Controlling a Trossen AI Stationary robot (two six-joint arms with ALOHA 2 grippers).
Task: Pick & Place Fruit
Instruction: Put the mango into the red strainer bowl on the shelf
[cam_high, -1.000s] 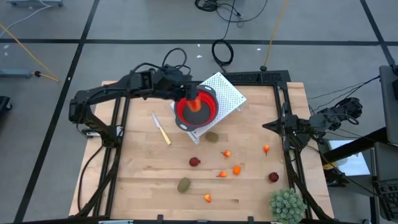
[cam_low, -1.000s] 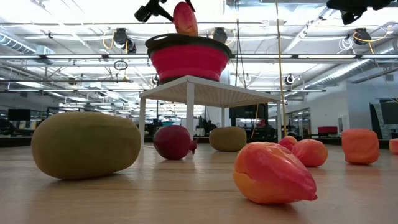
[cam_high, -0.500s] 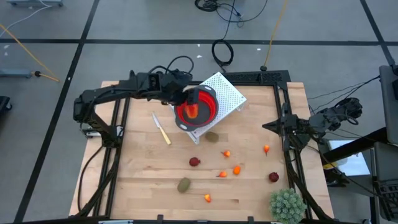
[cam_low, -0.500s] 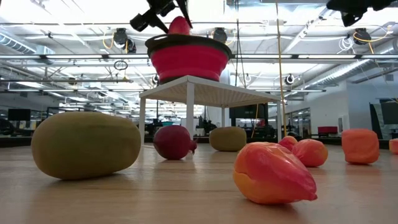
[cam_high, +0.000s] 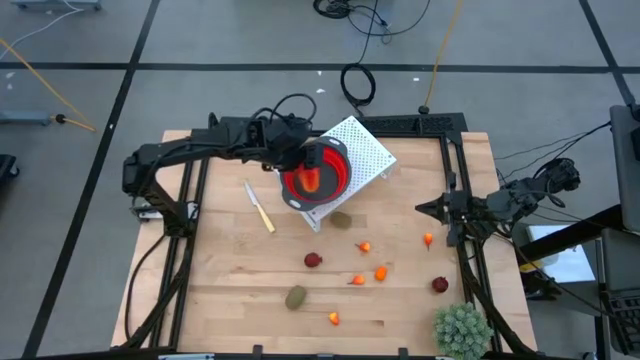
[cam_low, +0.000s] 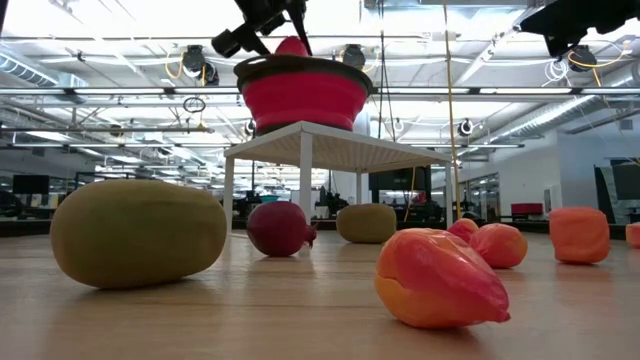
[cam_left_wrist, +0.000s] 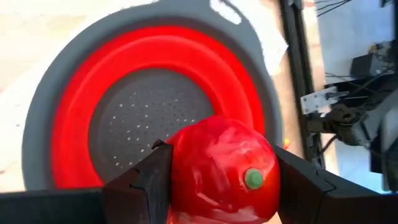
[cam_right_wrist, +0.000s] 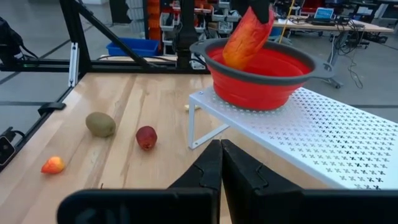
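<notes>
The left gripper (cam_left_wrist: 214, 186) clamps a red-orange fruit piece (cam_left_wrist: 221, 171) over the red bowl (cam_high: 318, 172) (set on a white perforated stand (cam_high: 362, 150) near the desk's far edge). The right gripper (cam_high: 424, 209) hangs shut by the right rail. On the open desk (cam_high: 230, 280) lie two olive ovals (cam_high: 295, 297), two dark red balls (cam_high: 313, 260) and five orange bits (cam_high: 381, 273), well apart from the left gripper.

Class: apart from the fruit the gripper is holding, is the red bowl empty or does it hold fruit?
Empty: the red bowl's grey perforated floor shows bare; the only fruit sits between the left gripper's fingers.
</notes>
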